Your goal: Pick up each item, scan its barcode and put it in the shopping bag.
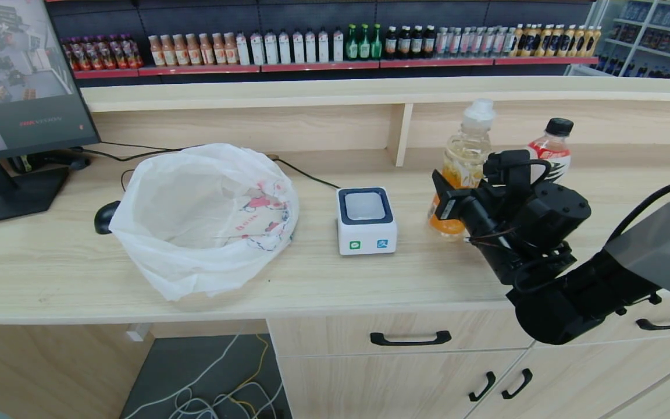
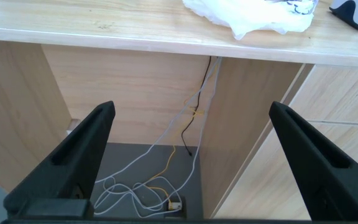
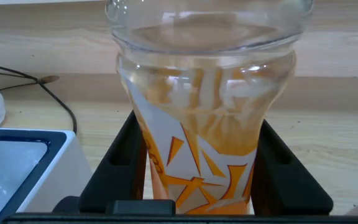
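A clear bottle of orange drink (image 1: 464, 154) with a white cap stands upright on the wooden counter (image 1: 312, 273), right of the white barcode scanner (image 1: 366, 221). My right gripper (image 1: 447, 203) holds its lower, orange-labelled part; in the right wrist view both fingers press the bottle (image 3: 197, 124) at its sides, so the gripper (image 3: 197, 190) is shut on it. A second bottle (image 1: 553, 148), with a black cap and a red-white label, stands just behind. The white shopping bag (image 1: 207, 215) lies open at the left. My left gripper (image 2: 191, 115) hangs open above the counter's height, holding nothing.
A monitor (image 1: 15, 75) and a black mouse (image 1: 104, 217) sit at the counter's far left. A raised shelf wall (image 1: 399, 134) runs along the back. Drawers with black handles (image 1: 409, 338) lie below the front edge, and loose cables (image 2: 166, 180) lie on the floor.
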Robot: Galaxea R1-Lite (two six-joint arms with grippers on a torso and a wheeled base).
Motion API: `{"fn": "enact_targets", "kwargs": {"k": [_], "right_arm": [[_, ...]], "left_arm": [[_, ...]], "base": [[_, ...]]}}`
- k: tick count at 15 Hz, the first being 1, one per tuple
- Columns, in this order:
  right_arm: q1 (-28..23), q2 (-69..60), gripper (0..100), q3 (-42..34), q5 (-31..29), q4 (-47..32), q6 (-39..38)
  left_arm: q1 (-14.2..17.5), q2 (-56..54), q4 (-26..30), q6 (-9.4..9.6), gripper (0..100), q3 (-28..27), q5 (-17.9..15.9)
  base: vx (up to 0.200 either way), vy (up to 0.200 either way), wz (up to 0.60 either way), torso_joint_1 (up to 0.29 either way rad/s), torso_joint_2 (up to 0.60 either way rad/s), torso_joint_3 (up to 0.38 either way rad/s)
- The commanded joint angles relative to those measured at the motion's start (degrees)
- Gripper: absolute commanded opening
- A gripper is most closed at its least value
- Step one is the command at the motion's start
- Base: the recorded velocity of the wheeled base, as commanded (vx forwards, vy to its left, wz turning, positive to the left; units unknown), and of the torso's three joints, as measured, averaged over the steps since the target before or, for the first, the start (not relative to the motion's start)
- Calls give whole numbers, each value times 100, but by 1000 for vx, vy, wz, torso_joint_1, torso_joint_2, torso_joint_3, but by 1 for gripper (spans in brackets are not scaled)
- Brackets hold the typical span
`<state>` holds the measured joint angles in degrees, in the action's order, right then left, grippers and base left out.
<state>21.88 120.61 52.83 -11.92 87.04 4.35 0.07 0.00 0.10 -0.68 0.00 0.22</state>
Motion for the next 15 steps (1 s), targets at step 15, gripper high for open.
{"fn": "enact_targets", "kwargs": {"k": [15], "right_arm": [[369, -1022, 0, -678, 41, 67, -22]], "left_arm": [[1, 0, -10, -20, 100, 0, 4]], "base": [[0, 0, 0, 0, 0, 0]]}}
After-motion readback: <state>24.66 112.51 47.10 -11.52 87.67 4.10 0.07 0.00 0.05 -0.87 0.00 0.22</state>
